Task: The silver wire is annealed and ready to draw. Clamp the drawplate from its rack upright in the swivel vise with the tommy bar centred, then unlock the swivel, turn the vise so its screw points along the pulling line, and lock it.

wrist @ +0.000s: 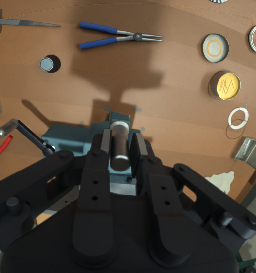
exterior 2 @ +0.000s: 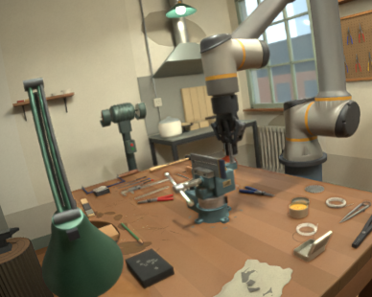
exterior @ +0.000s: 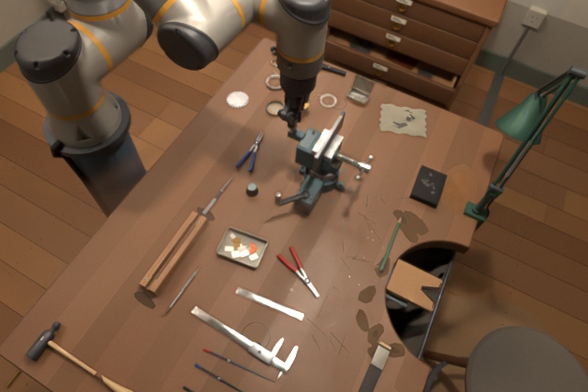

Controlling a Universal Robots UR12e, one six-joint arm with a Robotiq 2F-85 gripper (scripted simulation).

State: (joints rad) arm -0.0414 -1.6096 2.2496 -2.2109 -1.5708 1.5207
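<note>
The drawplate [exterior: 334, 133] is partly hidden between the jaws of the blue swivel vise [exterior: 317, 160], standing upright and tilted slightly. The vise screw with its tommy bar [exterior: 362, 165] sticks out toward the lamp side of the bench. The swivel lock lever [exterior: 290, 198] juts from the vise base toward the pliers side, ending in a round knob. A short steel peg [wrist: 119, 147] protrudes from the back of the vise body. My gripper [wrist: 120, 149] hangs over the rear of the vise [exterior 2: 210, 184] and is closing around this peg, its fingers still coming together.
Blue-handled pliers [exterior: 251, 153] lie close beside the vise, with a small dark weight [exterior: 252, 189] nearer the lever. Two tins [wrist: 224, 85] and wire coils [wrist: 238, 118] sit behind the vise. An empty wooden rack [exterior: 173, 252], a tray [exterior: 241, 248] and red pliers [exterior: 298, 270] lie farther forward.
</note>
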